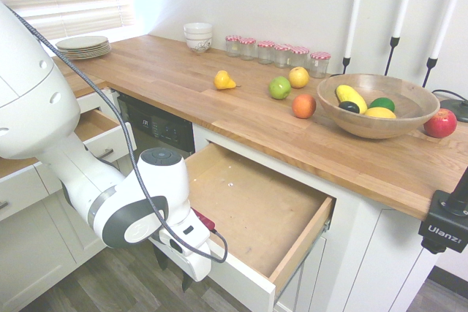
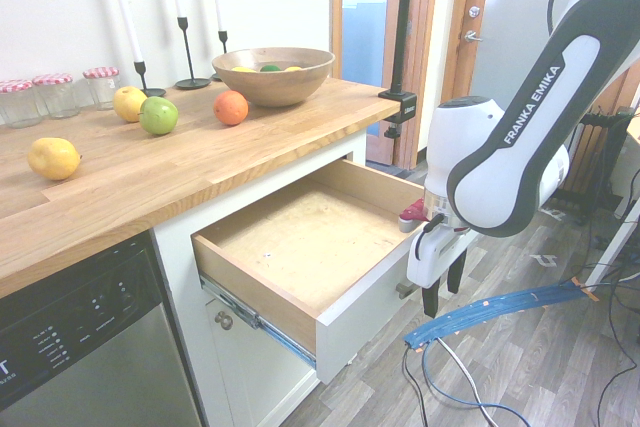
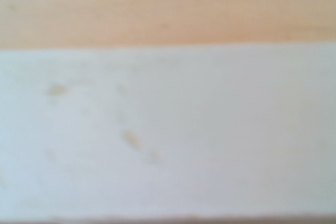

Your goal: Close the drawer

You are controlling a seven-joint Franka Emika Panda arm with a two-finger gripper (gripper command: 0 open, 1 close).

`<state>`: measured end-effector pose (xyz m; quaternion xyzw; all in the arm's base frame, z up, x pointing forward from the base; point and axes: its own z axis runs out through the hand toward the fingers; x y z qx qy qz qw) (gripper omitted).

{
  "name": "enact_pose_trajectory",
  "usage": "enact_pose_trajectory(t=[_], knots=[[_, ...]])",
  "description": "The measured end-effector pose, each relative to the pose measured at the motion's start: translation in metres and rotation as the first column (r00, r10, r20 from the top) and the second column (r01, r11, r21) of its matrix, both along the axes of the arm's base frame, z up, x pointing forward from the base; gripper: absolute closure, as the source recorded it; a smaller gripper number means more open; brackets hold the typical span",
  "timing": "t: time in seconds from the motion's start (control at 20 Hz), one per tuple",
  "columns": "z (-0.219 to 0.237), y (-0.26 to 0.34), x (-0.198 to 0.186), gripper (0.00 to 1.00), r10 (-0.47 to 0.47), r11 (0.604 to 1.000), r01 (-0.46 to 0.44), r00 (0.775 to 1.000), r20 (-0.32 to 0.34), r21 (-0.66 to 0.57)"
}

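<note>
The drawer (image 1: 252, 206) stands pulled far out from under the wooden worktop, its plywood bottom (image 2: 300, 237) bare. My gripper (image 2: 441, 289) hangs right in front of the drawer's white front panel (image 2: 362, 319), at its outer face. The two dark fingers point down at the floor and stand apart, with nothing seen between them. In the first exterior view the gripper (image 1: 174, 268) sits at the near left end of the front panel. A bit of the silver handle (image 2: 403, 290) peeks out beside it. The wrist view shows only the blurred white top edge of the front (image 3: 168, 129) and the plywood (image 3: 168, 14) behind it.
The worktop (image 1: 219, 107) holds loose fruit, a wooden bowl (image 1: 376, 107) of fruit, jars (image 1: 278, 52), candlesticks, plates and bowls. A dishwasher (image 2: 80, 347) sits beside the drawer. A narrower white drawer (image 1: 102, 133) is also open behind the arm. Below is wood floor (image 2: 500, 377).
</note>
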<state>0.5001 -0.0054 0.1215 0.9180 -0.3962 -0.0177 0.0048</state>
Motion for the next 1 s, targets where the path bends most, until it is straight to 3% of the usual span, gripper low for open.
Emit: enact_pose_trajectory(t=[0.7,1.0], knots=[[0.0013,-0.0022,0.0017,1.0,-0.008,1.0,0.008,1.0,0.019,0.01],[0.0051,-0.002,0.0069,1.0,-0.01,1.0,0.008,0.997,0.08,0.018]])
